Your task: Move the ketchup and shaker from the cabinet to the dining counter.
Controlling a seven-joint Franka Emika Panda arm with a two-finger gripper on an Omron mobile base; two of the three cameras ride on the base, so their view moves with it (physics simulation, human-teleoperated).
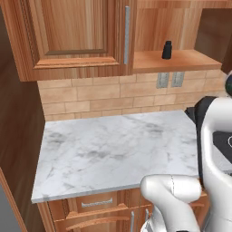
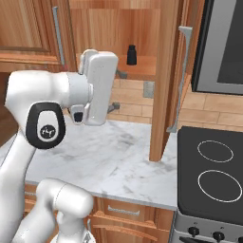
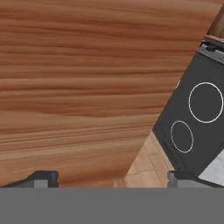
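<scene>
Black against red-brown wood, the shaker [image 1: 167,50] is seen upright on the cabinet [image 1: 72,41] shelf, right of the closed door and above the marble tabletop [image 1: 113,149]. The tool [image 3: 111,179] is spread wide, nothing gripped, facing a wooden panel. A level, centred reach onto the shelf is likely needed. Right of the shaker, the stove [image 2: 213,175] is shown from the right base camera and the hand camera.

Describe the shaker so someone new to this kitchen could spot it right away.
Look at the open wooden wall cabinet above the marble counter. On its bare shelf stands the shaker, alone: small, black, with a narrower top.
</scene>
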